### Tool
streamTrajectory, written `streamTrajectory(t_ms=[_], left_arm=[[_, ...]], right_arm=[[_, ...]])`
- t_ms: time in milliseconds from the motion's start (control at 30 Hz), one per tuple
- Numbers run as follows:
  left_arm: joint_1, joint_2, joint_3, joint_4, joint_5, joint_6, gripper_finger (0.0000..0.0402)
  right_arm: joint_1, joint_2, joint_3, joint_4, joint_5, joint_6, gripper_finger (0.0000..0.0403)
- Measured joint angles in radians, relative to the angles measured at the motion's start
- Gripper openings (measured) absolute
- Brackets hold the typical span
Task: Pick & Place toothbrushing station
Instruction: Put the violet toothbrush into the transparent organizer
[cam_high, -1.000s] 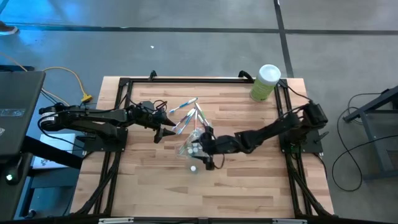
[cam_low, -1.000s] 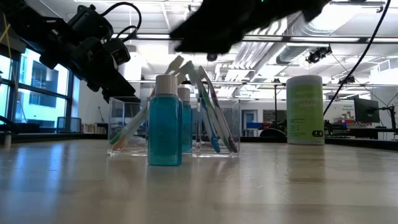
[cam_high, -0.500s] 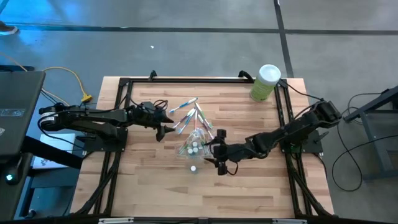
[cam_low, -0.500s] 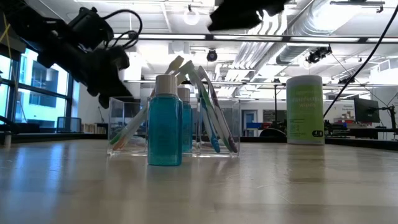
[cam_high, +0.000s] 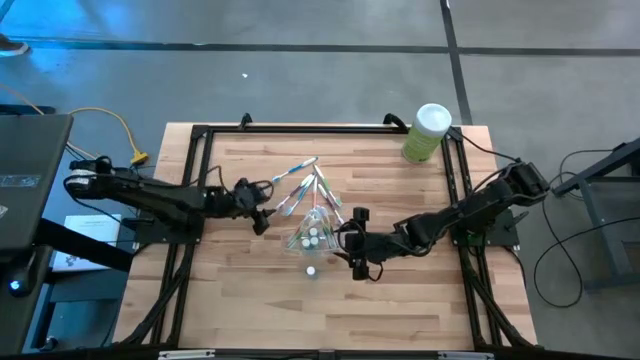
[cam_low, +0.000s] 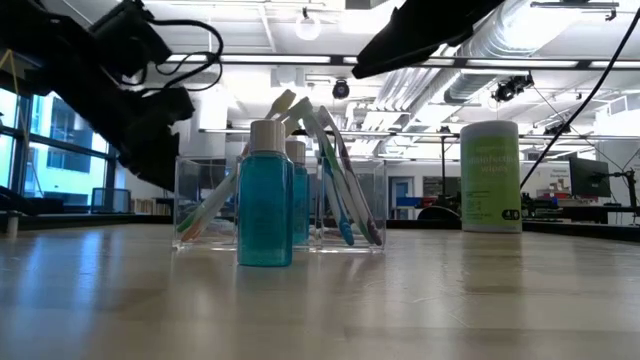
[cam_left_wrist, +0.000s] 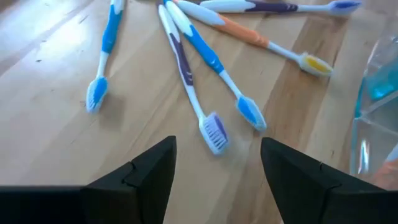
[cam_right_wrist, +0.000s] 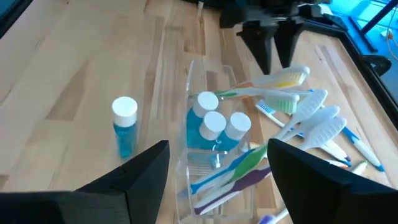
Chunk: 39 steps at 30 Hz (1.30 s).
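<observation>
The clear holder (cam_high: 312, 232) stands on the table's middle with three white-capped blue bottles (cam_right_wrist: 214, 121) and several toothbrushes (cam_right_wrist: 230, 171) leaning inside it. More toothbrushes (cam_high: 300, 185) lie loose on the wood just beyond it, and they also show in the left wrist view (cam_left_wrist: 199, 93). One blue bottle (cam_high: 312, 270) stands alone on the near side of the holder. My left gripper (cam_high: 262, 218) is open and empty, left of the holder, low over the loose brushes (cam_left_wrist: 217, 142). My right gripper (cam_high: 350, 247) is open and empty, right of the holder (cam_right_wrist: 217, 146).
A tall green canister with a white lid (cam_high: 425, 132) stands at the table's far right corner. A black frame (cam_high: 300, 127) runs round the table's edges. Bare wood lies toward the near edge (cam_high: 330, 315).
My right gripper has drawn back from above the holder toward the table's right edge. My left gripper has sunk toward the table beside the loose toothbrushes. The holder, bottles and brushes have stayed in place.
</observation>
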Motion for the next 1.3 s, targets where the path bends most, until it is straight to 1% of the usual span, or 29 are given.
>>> streamTrajectory(t_ms=[133, 233, 367, 433, 633, 800, 867, 1067, 1133, 1200, 1300], left_arm=[[-0.097, 0.082, 0.0, 0.037, -0.117, -0.04, 0.0229], [-0.151, 0.171, 0.0, 0.113, -0.179, -0.049, 0.0229], [-0.17, 0.298, 0.0, 0.217, -0.265, -0.043, 0.0229], [-0.163, 0.35, 0.0, 0.265, -0.284, -0.035, 0.0229], [-0.115, 0.481, 0.003, 0.389, -0.292, -0.037, 0.0229], [-0.088, 0.57, 0.003, 0.527, -0.29, 0.013, 0.0229], [-0.079, 0.603, 0.003, 0.569, -0.289, 0.01, 0.0229], [-0.075, 0.667, 0.003, 0.582, -0.301, -0.001, 0.0227], [-0.074, 0.686, 0.004, 0.589, -0.304, -0.011, 0.0219], [-0.075, 0.694, 0.004, 0.589, -0.301, -0.04, 0.0201], [-0.077, 0.697, 0.005, 0.584, -0.287, -0.062, 0.0159]], right_arm=[[-0.001, 0.0, 0.0, -0.001, 0.0, 0.0, 0.0263], [-0.001, 0.0, 0.0, -0.001, 0.0, 0.0, 0.0263], [0.0, 0.0, 0.0, 0.0, -0.013, 0.001, 0.0263], [0.002, 0.0, 0.0, -0.001, -0.014, 0.002, 0.0263], [0.002, 0.0, 0.0, 0.0, -0.019, 0.003, 0.0263], [0.002, 0.0, 0.0, 0.001, -0.019, 0.003, 0.0263], [0.002, 0.0, 0.0, 0.002, -0.019, 0.003, 0.0263], [0.002, 0.0, 0.0, 0.006, -0.019, 0.003, 0.0263], [0.002, 0.0, 0.0, 0.006, -0.019, 0.003, 0.0263], [0.002, 0.0, 0.0, 0.006, -0.019, 0.003, 0.0263], [0.002, 0.0, 0.0, 0.006, -0.019, 0.003, 0.0263]])
